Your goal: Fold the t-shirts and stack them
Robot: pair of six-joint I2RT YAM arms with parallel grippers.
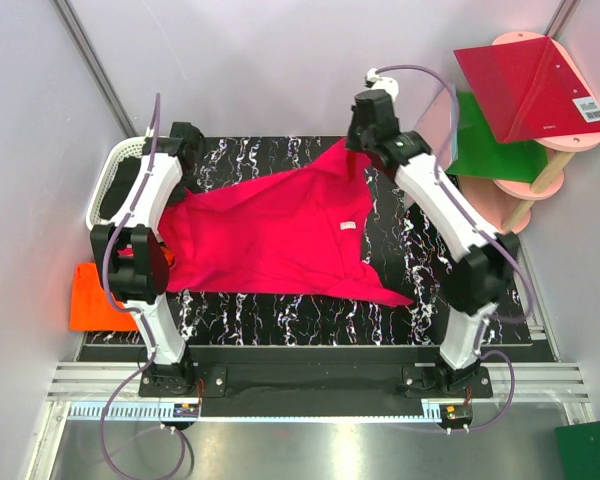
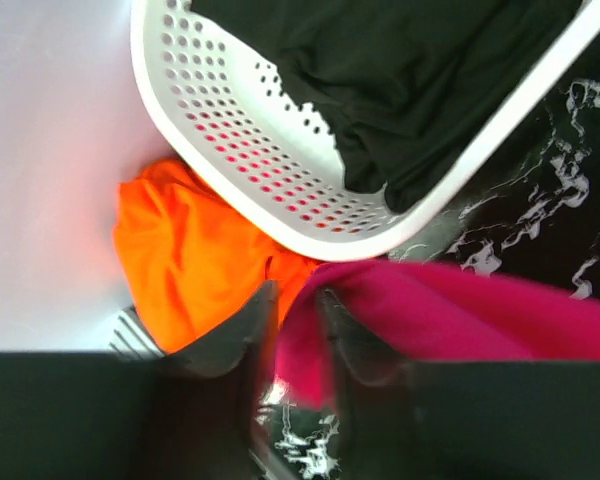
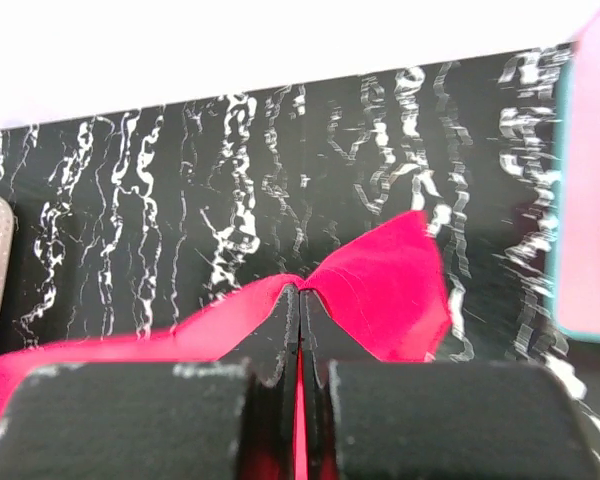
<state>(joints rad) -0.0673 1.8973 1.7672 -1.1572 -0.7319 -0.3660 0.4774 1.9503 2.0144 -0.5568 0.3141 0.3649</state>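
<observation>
The white basket (image 2: 230, 150) at ten o'clock holds black cloth (image 2: 410, 80). My left gripper (image 2: 292, 312) is opening at the pink t-shirt (image 2: 460, 310); my right gripper (image 3: 300, 297), pressed together, pinches its one-o'clock corner.

No words or numbers can be read. The red panel (image 1: 525, 85) at the far right carries a white sticker (image 1: 592, 108) with a barcode and lines of small print, all too fine to make out. The pink shirt (image 1: 270, 235) has a small white neck label (image 1: 347, 226); its print is too small to read. A pale strip (image 1: 310, 411) along the near edge shows a row of fine tick marks, and any figures on it are too small to tell
</observation>
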